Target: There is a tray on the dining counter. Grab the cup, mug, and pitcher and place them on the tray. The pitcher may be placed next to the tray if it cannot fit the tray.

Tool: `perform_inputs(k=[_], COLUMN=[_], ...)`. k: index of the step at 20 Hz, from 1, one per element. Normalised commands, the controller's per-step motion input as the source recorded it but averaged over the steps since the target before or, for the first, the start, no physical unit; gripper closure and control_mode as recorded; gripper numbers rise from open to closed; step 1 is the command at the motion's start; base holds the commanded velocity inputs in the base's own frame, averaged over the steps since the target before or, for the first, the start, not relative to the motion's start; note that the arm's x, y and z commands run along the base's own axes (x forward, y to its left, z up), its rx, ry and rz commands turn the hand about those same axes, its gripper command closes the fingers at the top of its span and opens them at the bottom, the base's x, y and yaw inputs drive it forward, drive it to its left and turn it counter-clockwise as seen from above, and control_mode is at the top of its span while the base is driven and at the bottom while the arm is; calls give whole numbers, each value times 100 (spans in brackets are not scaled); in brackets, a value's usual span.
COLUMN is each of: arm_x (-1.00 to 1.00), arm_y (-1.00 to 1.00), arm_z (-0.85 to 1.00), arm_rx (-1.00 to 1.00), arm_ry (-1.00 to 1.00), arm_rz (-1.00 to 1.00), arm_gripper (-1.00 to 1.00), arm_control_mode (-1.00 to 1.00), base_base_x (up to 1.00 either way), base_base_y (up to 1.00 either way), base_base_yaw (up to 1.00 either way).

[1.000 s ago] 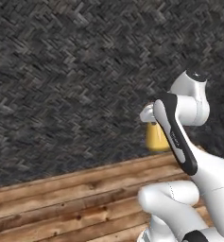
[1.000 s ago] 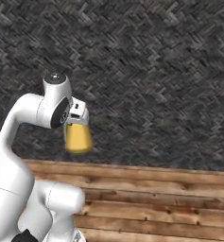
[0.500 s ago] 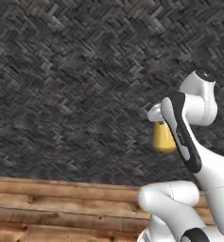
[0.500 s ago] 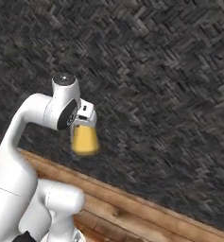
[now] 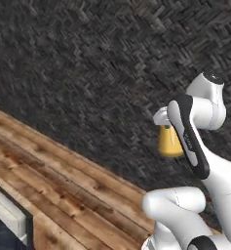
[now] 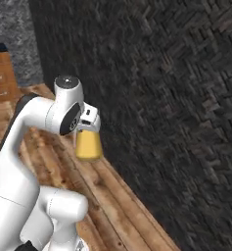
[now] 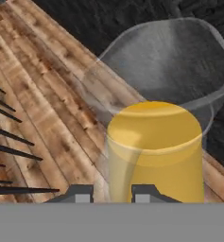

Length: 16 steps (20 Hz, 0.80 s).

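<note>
The pitcher (image 5: 169, 143) hangs in the air in front of the arm, its amber-yellow body below the hand. My gripper (image 5: 165, 127) is shut on its upper part. From the right side the pitcher (image 6: 88, 145) shows under the gripper (image 6: 88, 129), above the plank floor. Looking along the hand, the pitcher (image 7: 153, 146) is close up, yellow body near me and greyish clear neck beyond, with the gripper (image 7: 113, 193) holding its near edge between the fingertips (image 7: 80, 193). Tray, cup, mug and dining counter are out of view.
A wooden plank floor (image 5: 48, 180) runs below, meeting a dark herringbone-patterned surface (image 5: 87, 63). Wooden drawer fronts (image 6: 0, 73) under a black top stand at the far left. A white-edged dark corner (image 5: 5, 215) sits low on the left. Thin dark bars (image 7: 4, 123) cross the hand view's left.
The whole picture has swung round in both base views, so the camera has moved with the base. The pitcher stays held in the gripper in the same pose.
</note>
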Motion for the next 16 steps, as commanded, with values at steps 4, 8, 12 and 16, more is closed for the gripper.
perform_inputs(k=[4,8,12,16], arm_x=[0,0,0,0], arm_y=[0,0,0,0], arm_z=[0,0,0,0], arm_rx=[0,0,0,0], arm_ry=[0,0,0,0], arm_rz=[0,0,0,0], arm_gripper=[100,100,100,100], arm_control_mode=[100,100,100,100], base_base_x=[73,76,65,49], base_base_y=[-3,-6,-37,-81], base_base_yaw=[84,83,75,61])
